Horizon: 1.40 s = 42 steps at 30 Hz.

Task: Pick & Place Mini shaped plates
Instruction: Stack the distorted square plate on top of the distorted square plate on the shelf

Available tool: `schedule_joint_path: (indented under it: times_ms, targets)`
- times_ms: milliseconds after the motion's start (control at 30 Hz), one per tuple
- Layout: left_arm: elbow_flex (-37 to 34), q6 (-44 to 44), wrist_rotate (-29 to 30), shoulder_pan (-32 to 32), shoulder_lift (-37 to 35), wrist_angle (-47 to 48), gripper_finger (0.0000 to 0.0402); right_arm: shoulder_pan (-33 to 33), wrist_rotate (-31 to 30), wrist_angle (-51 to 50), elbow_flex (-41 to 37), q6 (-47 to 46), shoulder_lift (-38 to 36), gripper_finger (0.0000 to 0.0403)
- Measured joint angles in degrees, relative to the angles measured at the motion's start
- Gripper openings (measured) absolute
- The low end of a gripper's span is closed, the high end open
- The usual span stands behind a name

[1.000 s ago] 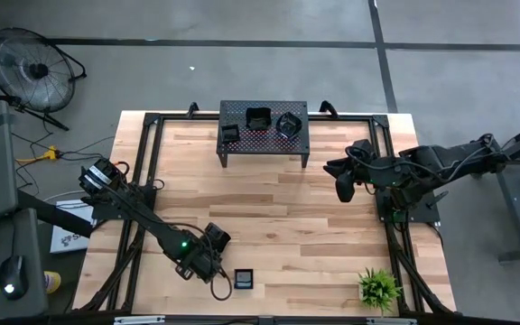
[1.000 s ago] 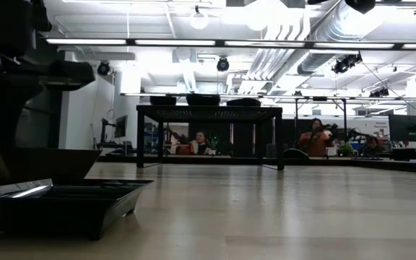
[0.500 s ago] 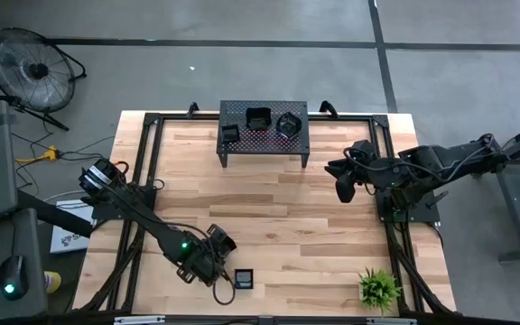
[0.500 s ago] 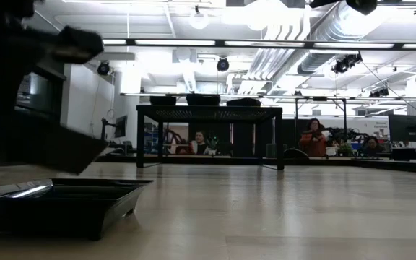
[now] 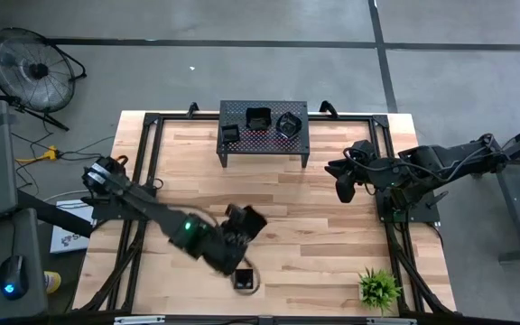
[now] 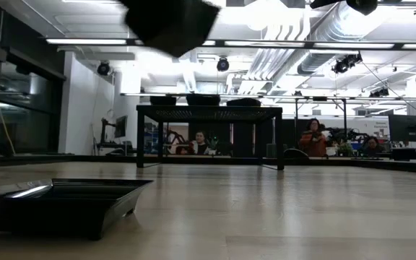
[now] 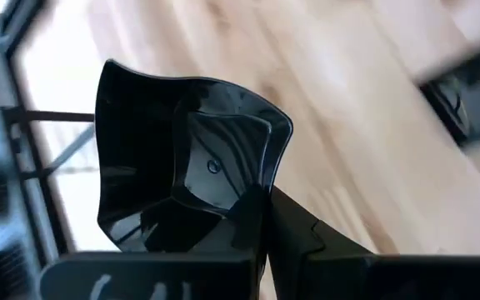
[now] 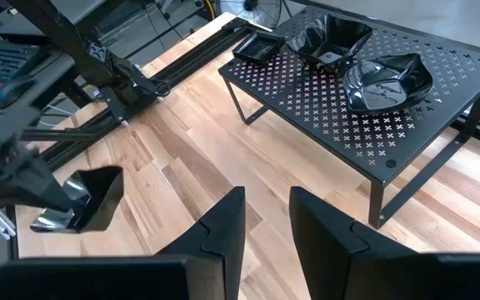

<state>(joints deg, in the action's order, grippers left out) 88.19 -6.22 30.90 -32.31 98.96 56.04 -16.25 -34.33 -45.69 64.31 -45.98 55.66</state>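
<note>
My left gripper [image 5: 240,226] hangs over the near middle of the table, shut on one black mini shaped plate [image 7: 182,158], which also shows at the low view's top [image 6: 170,22]. A second square plate [image 5: 245,280] rests flat on the wood near the front edge [image 6: 56,206]. Three more plates [image 8: 373,75] sit on the black perforated stand [image 5: 263,144] at the far edge. My right gripper [image 8: 267,221] waits open above the table's right side [image 5: 343,190], with nothing between its fingers. My left gripper holds the plate by the raised wall [image 7: 223,212] nearest the wrist. One finger [image 7: 255,221] lies inside the dish; the other shows outside, against its wall. The fingers slant down from the table's left. The plate is lifted clear and tilted, its hollow toward the wrist.
A small green plant [image 5: 379,287] stands at the near right corner. The black frame rails [image 5: 143,171] run along both table sides. Bare wood lies between the stand and the grippers. People sit in the room beyond the table's far edge [image 6: 316,137].
My left gripper has risen steeply and gone toward the table's right and far side, carrying the plate. The plate stood low beside the square plate a second ago, then tipped, and now hangs high above the table. The square plate has stayed put.
</note>
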Motion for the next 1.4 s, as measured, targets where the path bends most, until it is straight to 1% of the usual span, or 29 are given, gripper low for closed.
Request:
schedule_joint_path:
  times_ms: [233,400,533,733,867,1167,1300,1400]
  targets:
    - [10.1,-0.6,0.3,9.6,0.0,1.5,0.0005,0.0,0.0,0.0,0.0,0.0,0.0,0.0091]
    - [15.4,-6.5,0.3,16.3,0.0,1.6,0.0005,0.0,0.0,0.0,0.0,0.0,0.0,0.0091]
    - [18.2,-10.4,0.3,21.9,0.0,1.6,0.0005,0.0,-0.3,0.0,0.0,-0.1,0.0,0.0091]
    - [19.4,-18.1,0.1,30.4,0.0,0.6,0.0005,0.0,-1.4,0.0,0.0,-1.4,0.0,0.0091]
    - [19.5,-22.3,-2.6,36.3,0.0,-1.2,0.0005,0.0,-2.3,0.0,0.0,-1.8,0.0,0.0091]
    - [19.5,-26.6,-8.3,48.1,0.0,-6.0,0.0005,0.1,-2.9,0.0,0.0,-2.0,0.0,0.0091]
    - [19.5,-27.0,-11.2,52.1,0.9,-6.1,0.0005,0.1,-3.7,0.0,0.0,-2.1,0.0,0.0091]
    - [19.6,-26.5,-12.5,53.8,2.1,-7.2,0.0005,0.1,-5.4,-0.2,0.0,-3.4,0.0,0.0091]
